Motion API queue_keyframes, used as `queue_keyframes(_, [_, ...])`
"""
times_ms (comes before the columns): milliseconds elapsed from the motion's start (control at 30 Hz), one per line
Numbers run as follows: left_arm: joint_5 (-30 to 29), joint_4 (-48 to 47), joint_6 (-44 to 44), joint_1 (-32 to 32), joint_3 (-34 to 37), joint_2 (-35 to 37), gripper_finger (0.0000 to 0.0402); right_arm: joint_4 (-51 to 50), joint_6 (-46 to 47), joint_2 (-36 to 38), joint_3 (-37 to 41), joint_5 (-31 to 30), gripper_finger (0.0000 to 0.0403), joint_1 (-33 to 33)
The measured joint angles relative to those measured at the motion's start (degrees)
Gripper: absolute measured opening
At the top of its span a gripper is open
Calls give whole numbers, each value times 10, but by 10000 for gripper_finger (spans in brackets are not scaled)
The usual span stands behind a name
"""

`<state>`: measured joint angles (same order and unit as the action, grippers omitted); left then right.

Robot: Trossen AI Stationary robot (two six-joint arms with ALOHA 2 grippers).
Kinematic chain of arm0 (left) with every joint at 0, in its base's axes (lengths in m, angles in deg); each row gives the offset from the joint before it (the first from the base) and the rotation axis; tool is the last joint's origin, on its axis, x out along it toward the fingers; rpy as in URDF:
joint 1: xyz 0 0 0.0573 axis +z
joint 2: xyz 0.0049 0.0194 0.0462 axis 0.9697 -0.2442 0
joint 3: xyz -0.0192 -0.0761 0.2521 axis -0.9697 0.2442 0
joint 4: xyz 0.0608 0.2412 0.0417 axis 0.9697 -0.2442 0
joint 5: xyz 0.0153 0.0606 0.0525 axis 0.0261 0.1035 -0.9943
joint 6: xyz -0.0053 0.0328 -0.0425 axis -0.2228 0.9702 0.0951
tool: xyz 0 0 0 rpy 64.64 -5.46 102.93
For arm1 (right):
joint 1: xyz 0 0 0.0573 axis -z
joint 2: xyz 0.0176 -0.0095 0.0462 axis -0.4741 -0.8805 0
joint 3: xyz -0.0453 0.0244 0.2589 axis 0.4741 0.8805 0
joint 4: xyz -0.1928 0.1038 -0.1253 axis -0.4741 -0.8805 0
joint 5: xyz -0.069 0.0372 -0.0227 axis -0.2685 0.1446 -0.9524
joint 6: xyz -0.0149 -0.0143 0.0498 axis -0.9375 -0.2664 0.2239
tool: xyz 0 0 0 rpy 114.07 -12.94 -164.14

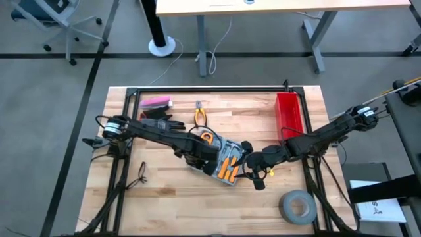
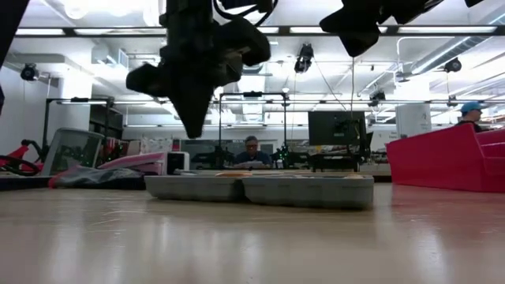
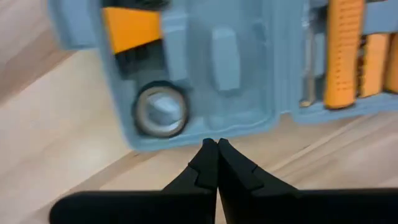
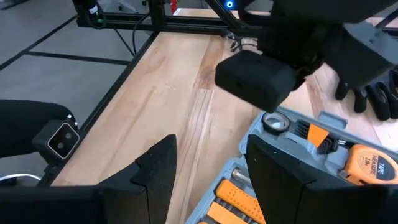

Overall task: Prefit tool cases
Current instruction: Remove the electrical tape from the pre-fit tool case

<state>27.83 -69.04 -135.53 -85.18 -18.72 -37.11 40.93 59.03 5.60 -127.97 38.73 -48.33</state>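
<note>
Open tool case [image 1: 223, 161] lies mid-worktop [image 1: 164, 197], orange tools slotted inside; left tool [image 3: 216, 155] clenched empty above its edge, right tool [image 4: 208, 162] partly open alongside; red bin [image 1: 289, 112] beyond, tape roll [image 1: 297, 206] nearby, no legible writing

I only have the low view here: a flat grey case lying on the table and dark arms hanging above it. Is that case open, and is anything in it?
Observer: Yes, the tool case lies open flat; orange-handled tools fill its slots.
Operator: Which arm hangs over its left part?
Observer: The left gripper, shut and holding nothing, just off the case's edge.
Operator: And the right gripper?
Observer: The right gripper is open beside the case's other end, holding nothing.
</note>
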Motion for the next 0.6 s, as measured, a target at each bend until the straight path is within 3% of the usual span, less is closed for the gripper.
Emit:
queue_keyframes(300, [0,37,-13,2,58,-3,96,0,0,0,0,0,172,-2])
queue_keyframes(600, [1,37,-5,3,54,-2,167,8,-1,0,0,0,172,-2])
